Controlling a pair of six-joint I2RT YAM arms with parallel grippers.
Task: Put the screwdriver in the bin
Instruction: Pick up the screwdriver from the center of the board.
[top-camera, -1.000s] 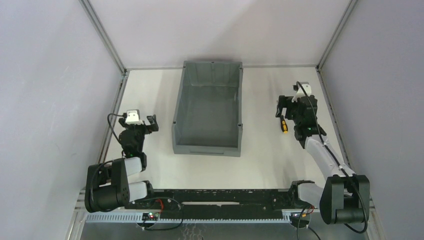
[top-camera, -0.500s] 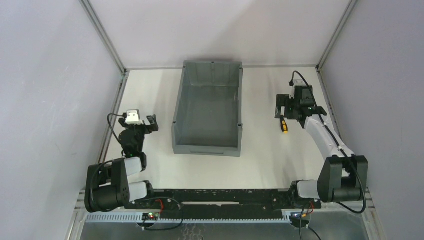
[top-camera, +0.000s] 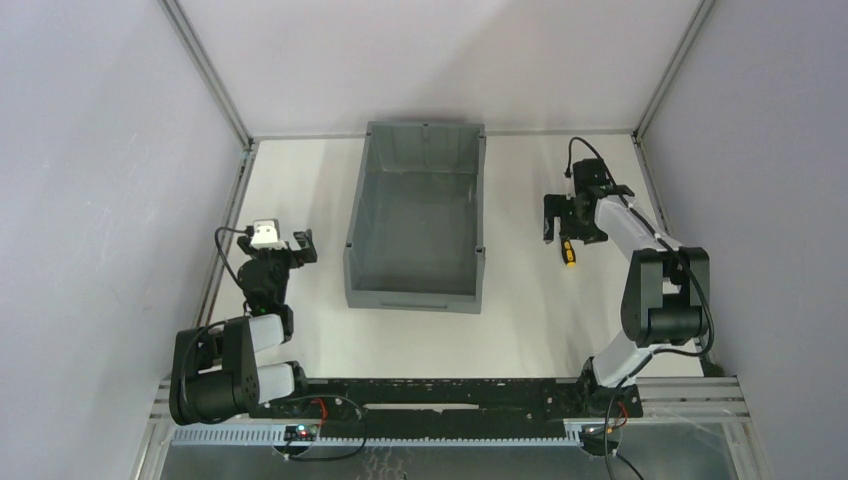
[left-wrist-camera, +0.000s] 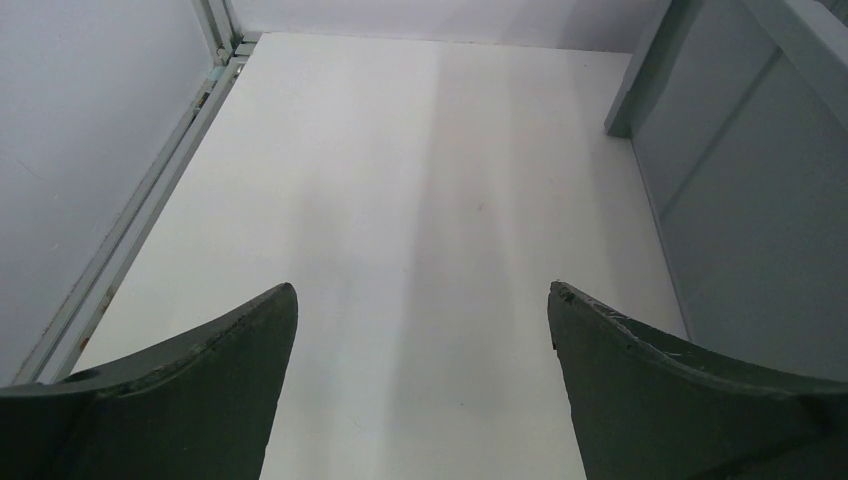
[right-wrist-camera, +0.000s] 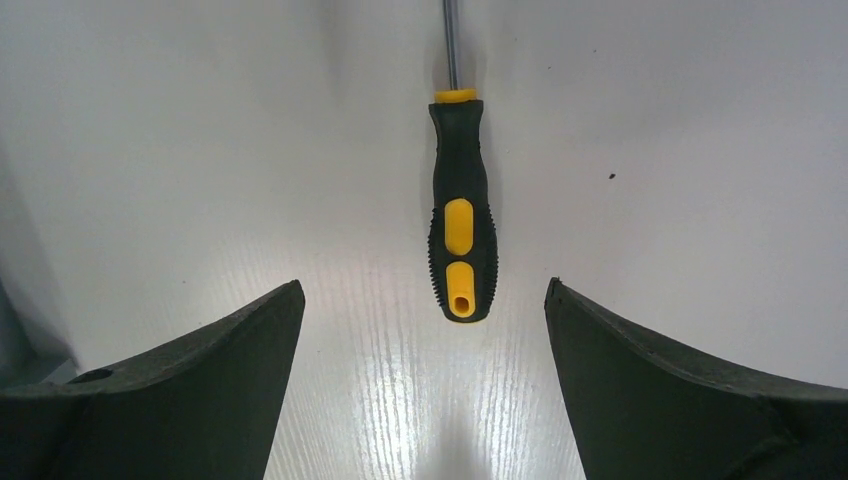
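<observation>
Screwdriver (right-wrist-camera: 461, 235): lies right of the bin (top-camera: 415, 290), well apart.
Right gripper (right-wrist-camera: 421, 288): wide, empty (handle ahead, untouched).
Left gripper (left-wrist-camera: 420, 290): wide, left of bin.
Progress: grasp, carry, drop remain.

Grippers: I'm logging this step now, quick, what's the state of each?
Left gripper: open, holding nothing.
Right gripper: open, holding nothing; the screwdriver lies untouched below it.

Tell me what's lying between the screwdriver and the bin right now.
Nothing. In the top view, only bare white table lies between the screwdriver and the near side wall of the bin.
</observation>
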